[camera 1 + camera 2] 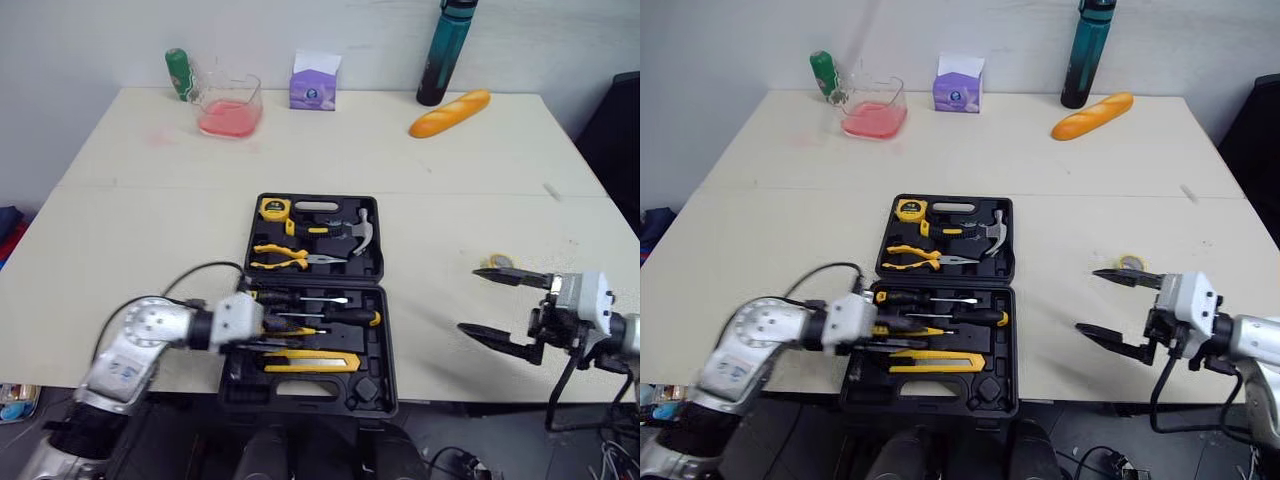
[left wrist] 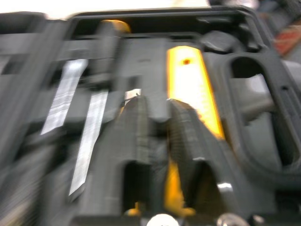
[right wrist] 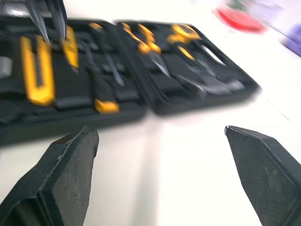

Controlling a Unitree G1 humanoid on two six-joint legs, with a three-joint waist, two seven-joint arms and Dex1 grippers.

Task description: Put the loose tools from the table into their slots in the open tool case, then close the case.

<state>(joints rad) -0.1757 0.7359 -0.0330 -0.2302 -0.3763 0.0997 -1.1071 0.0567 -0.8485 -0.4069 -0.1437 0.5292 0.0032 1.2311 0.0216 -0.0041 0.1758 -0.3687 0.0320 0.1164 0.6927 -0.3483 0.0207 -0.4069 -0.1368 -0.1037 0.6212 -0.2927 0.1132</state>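
A wide cream table (image 1: 130,290) stands with its far edge against a plain, pale grey wall (image 1: 80,40). A thin seam (image 1: 480,194) crosses the tabletop from side to side. Soft, even light falls on the surface, leaving only faint shadows. Below the table's near edge lies a dark floor (image 1: 460,428). A black shape (image 1: 618,130) stands by the table's right side, too cut off to identify.

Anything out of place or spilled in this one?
A small yellow ring-shaped roll lies loose on the cream table right of the open black tool case. A faint pink smear marks the table beside the clear container of pink liquid.
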